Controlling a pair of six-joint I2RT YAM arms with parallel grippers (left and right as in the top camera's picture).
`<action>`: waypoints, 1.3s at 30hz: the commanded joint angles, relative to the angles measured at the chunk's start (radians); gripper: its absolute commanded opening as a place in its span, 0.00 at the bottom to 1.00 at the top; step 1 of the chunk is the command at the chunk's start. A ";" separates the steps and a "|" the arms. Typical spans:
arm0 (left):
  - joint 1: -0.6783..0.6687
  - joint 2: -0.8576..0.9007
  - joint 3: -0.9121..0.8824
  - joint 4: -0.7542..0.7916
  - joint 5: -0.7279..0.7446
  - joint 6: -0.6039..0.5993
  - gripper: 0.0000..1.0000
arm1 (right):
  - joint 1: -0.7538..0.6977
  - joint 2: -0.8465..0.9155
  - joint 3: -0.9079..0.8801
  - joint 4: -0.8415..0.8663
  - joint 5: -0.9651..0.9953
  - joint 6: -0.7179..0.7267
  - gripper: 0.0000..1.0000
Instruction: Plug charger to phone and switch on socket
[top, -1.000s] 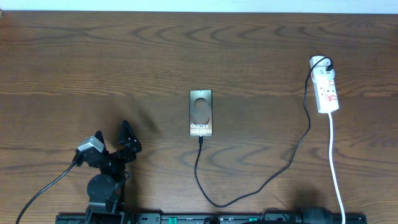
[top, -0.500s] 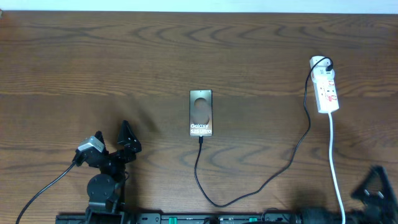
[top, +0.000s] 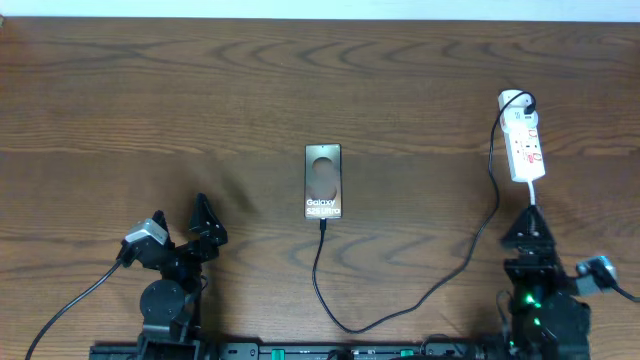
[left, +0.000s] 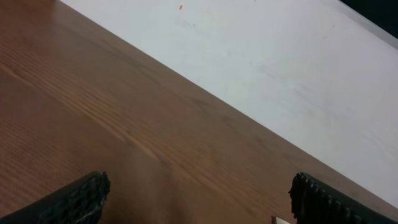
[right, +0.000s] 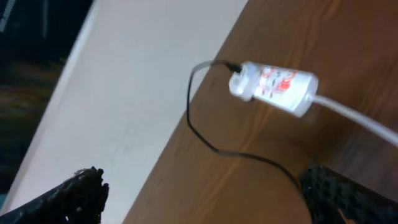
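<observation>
The phone (top: 323, 181) lies flat at the table's middle, "Galaxy" lettering up. The charger cable (top: 400, 305) runs from the phone's near edge, where its tip sits against the phone, in a loop to the white plug at the far end of the socket (top: 524, 140). The socket also shows in the right wrist view (right: 277, 86), with the charger (right: 205, 137) curving off it. My left gripper (top: 205, 222) is open and empty at the near left. My right gripper (top: 528, 232) is open and empty, just short of the socket's near end, over its white cord.
The socket's white cord (top: 541, 290) runs from the strip to the near edge, past my right arm. The table's far edge meets a white wall (left: 280, 68). Black cables (top: 70, 305) trail from my left arm.
My right arm has come into view from the near right edge and moved up toward the socket. The left arm, phone and cable have not moved.
</observation>
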 joint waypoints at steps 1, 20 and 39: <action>0.005 0.000 -0.018 -0.037 -0.016 0.006 0.95 | 0.002 -0.005 -0.115 0.112 -0.034 0.031 0.99; 0.005 0.000 -0.018 -0.037 -0.016 0.006 0.95 | 0.002 0.008 -0.245 0.266 -0.040 0.001 0.99; 0.005 0.000 -0.018 -0.037 -0.017 0.006 0.95 | 0.001 -0.009 -0.248 0.277 -0.040 0.001 0.99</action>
